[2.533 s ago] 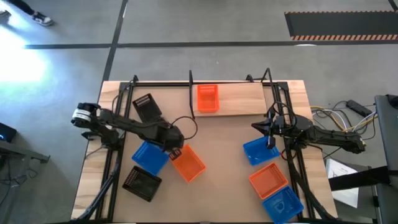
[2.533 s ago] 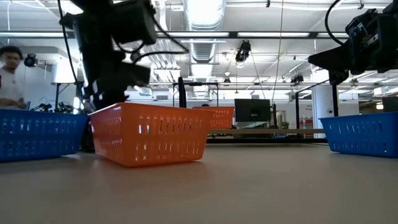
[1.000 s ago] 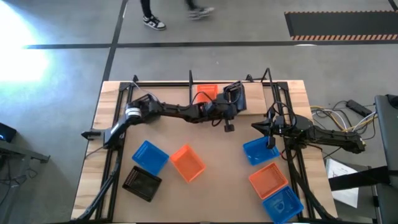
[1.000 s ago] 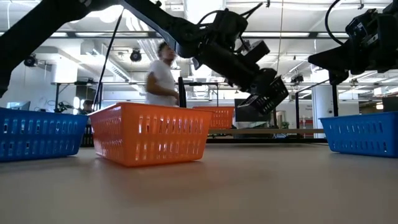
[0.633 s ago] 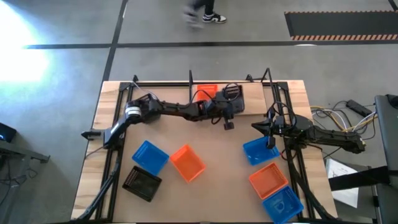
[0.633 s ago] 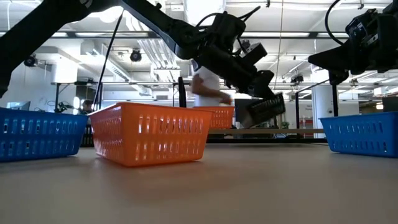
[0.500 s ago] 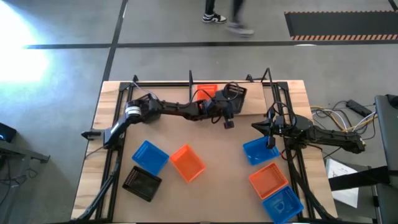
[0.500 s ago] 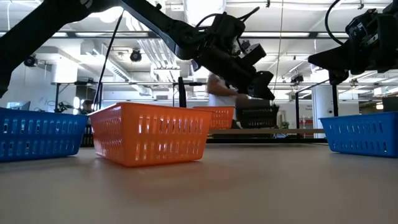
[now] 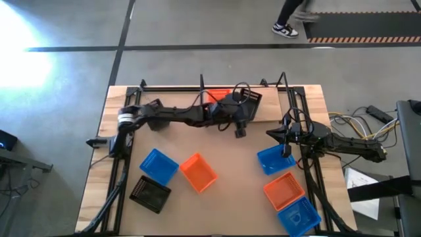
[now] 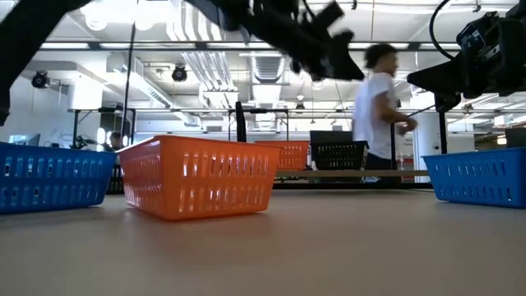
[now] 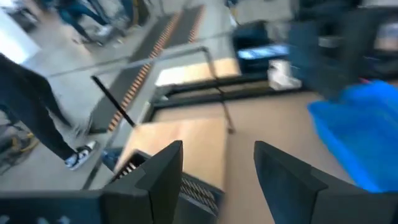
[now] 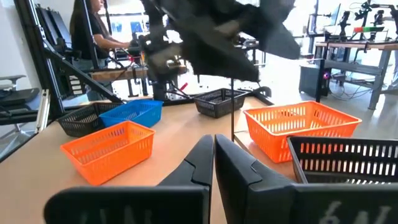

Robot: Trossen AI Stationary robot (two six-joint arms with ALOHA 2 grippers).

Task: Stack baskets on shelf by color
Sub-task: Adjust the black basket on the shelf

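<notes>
At the far edge of the desk [image 9: 223,197], right of centre, stands the shelf [image 9: 270,108]. The step in hand looks like the finish of a placement. The black basket [image 9: 250,97] sits on the shelf board just beside the orange basket [image 9: 214,97], and the low view shows it resting level and free of any grip.

To finish well, the left arm [image 9: 177,117] should lift straight clear before it swings away, so that a finger neither hooks the perforated rim nor drags the basket against its orange neighbour. The next pick is probably the second black basket [image 9: 150,193] near the desk's near left corner. It should be nested squarely inside the first one, lowered slowly, since a tilted entry could jam on the rim.

The left arm reaches from its base at the left edge across to the shelf, nearly stretched out. The low view shows its wrist raised well above the board. The left end effector [image 11: 217,146] has its fingers apart, holding nothing, with the basket's rim showing below them.

The right arm waits by the right edge. The right end effector [image 12: 213,140] has its fingers pressed together, empty, and hangs over a blue basket [image 9: 271,160].
</notes>
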